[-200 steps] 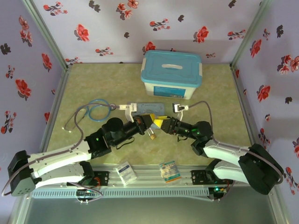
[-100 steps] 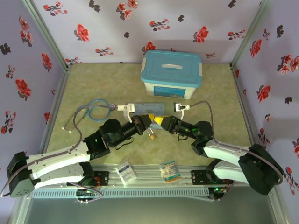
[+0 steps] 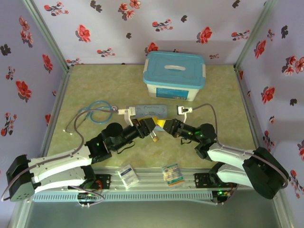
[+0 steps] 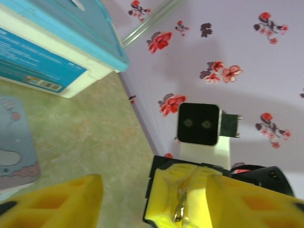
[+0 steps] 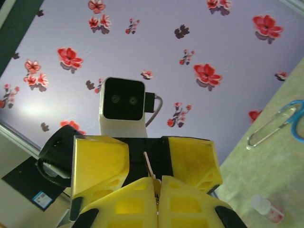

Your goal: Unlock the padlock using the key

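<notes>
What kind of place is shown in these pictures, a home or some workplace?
Probably a robot test cell or lab bench, not a home: a left arm and a right arm are bolted to an aluminium rail, and flower-printed walls box in the table.

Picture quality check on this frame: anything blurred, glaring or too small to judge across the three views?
Top external: soft, even light, no glare; the padlock is only a few soft pixels. Left wrist: the near yellow fingers are out of focus. Right wrist: a bright patch washes out the floral wall at left; the key is a thin sliver.
</notes>
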{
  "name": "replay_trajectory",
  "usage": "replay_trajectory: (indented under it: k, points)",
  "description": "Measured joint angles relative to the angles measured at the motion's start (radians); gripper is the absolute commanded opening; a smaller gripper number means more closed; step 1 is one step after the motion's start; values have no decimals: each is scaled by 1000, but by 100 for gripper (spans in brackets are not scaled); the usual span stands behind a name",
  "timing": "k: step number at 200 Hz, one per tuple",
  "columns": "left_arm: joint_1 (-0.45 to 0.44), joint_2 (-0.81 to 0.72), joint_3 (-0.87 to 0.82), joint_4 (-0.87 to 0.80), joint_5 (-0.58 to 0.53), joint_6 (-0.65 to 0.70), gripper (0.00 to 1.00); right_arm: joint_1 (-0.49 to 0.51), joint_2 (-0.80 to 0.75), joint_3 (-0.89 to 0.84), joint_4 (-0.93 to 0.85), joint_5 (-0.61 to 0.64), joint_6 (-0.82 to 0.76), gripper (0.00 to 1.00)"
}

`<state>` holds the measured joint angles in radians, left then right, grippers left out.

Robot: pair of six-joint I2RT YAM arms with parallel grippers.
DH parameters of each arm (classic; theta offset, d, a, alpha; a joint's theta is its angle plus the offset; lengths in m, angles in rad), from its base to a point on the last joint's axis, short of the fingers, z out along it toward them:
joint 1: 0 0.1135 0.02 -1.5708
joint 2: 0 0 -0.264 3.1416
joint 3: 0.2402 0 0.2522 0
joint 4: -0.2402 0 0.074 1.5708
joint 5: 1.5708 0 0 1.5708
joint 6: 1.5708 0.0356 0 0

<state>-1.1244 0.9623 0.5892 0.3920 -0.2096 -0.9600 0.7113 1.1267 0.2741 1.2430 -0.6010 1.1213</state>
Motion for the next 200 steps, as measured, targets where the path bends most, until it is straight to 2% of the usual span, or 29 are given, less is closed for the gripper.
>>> replay_trajectory:
  k: [5,14,47,105,139,169,200]
  points:
    - [0,-4,-2,-8,-10,-5,81,0,-14,0,-40,12,-10,0]
    - [0,-13,-3,-19,-24,-3,84,-3,-36,-1,-94,28,-28,0]
    - [0,-17,-4,-54,-99,-18,82,-10,-200,9,-525,171,-174,0]
    - [-9,153,-4,-162,-176,-87,77,-45,-271,9,-937,346,-259,0]
    - [-37,280,-5,-188,-200,-158,78,-53,-274,8,-1077,408,-284,0]
    - [-67,358,-50,-142,-238,-245,79,-53,-274,5,-1103,423,-284,0]
    - [-73,450,-60,-134,-286,-322,74,-53,-277,-4,-1106,430,-284,0]
